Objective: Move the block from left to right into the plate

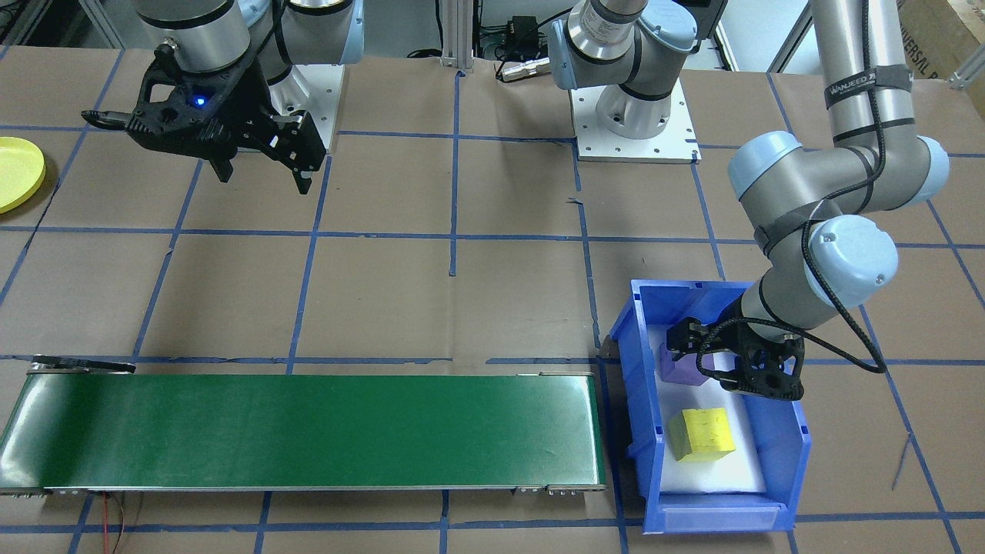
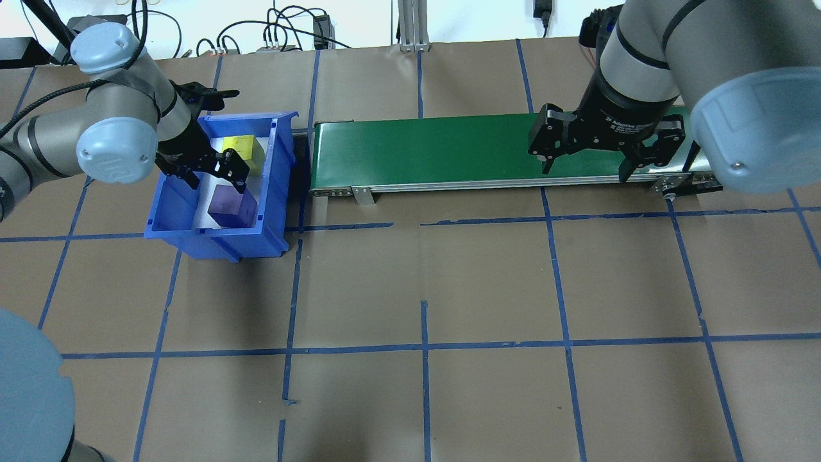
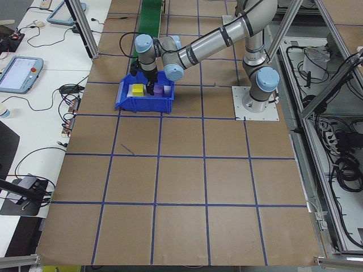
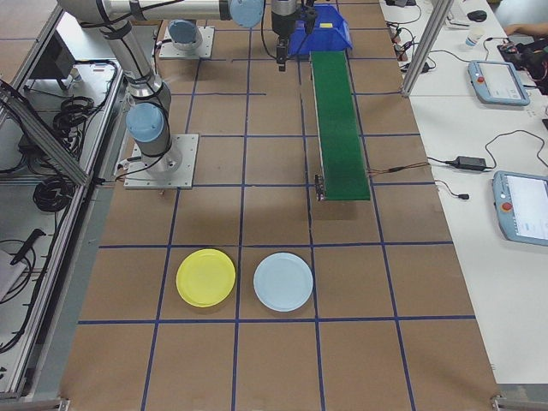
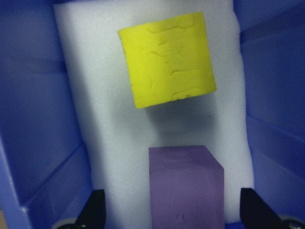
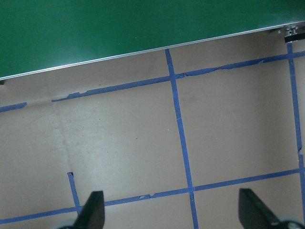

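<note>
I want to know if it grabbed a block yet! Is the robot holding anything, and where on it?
Nothing yet. The left gripper is open over the purple block in the blue bin, not squeezing it. The right gripper is open and empty.

A black strap (image 1: 868, 85) around the left arm's upper link reads "WANJEED". A cardboard box (image 1: 935, 35) at the far table corner carries the partial word "UNIVERSAL". The right wrist's white lettering is illegible.

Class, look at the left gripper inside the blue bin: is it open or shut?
Open. The left gripper has its fingers spread either side of the purple cube in the blue bin, not yet closed on it.
</note>
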`<control>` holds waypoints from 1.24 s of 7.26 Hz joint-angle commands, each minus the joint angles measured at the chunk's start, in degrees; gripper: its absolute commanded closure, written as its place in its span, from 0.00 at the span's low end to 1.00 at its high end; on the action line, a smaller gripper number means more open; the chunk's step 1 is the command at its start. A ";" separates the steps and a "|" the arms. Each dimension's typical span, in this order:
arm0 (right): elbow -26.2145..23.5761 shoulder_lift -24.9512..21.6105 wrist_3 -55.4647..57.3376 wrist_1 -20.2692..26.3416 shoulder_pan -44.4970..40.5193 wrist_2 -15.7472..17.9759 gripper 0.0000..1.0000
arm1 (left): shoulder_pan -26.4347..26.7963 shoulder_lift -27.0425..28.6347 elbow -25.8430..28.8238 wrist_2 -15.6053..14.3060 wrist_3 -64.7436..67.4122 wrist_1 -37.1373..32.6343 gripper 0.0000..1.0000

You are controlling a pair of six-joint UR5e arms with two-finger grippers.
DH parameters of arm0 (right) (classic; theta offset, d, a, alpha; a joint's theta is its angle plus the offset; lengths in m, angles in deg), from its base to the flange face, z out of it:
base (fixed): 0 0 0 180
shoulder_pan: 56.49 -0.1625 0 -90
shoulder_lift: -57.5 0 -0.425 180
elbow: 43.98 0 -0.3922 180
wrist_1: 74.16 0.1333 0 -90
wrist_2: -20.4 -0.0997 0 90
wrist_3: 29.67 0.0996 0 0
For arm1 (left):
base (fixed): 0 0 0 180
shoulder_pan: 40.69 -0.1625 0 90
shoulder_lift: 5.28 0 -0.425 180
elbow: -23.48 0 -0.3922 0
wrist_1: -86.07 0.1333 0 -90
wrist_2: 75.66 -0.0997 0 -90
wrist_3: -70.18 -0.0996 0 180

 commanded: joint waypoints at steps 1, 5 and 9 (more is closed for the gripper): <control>0.00 0.00 0.00 0.08 0.00 0.00 0.00 | 0.11 0.30 -1.56 0.19 0.04 0.41 0.02; 0.00 0.00 0.00 0.09 -0.09 0.00 0.00 | 0.02 -0.23 -3.07 -0.24 0.04 1.73 0.63; 0.00 0.00 0.00 0.09 -0.09 0.00 0.00 | 3.78 -13.82 2.38 -0.25 1.27 2.09 0.67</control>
